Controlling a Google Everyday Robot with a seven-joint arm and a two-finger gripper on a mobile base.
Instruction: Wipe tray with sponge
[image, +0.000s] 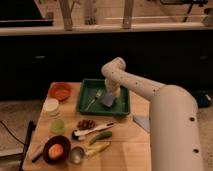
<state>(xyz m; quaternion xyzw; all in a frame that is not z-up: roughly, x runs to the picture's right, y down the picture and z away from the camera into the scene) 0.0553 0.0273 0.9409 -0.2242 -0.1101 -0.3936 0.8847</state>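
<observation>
The hand (113, 94) reaches down into the tray (89, 106) at its right side. The sponge (108, 100) lies in the tray directly beneath the hand, apparently touching it. A fork (93, 100) lies in the tray just left of the hand. A bowl (60, 91) sits on the surface (125, 145) well to the left, outside the tray. A sheet (141, 122) lies right of the hand and nearer the camera.

Wooden table (127, 150), carrying: green tray (86, 102) at the rear with the gripper (113, 95) over its right half; orange bowl (60, 91) left of it; white lidded cup (51, 106); green cup (57, 125); dark bowl (56, 149); spoon (92, 130); grey-blue sheet (141, 121) at right.
</observation>
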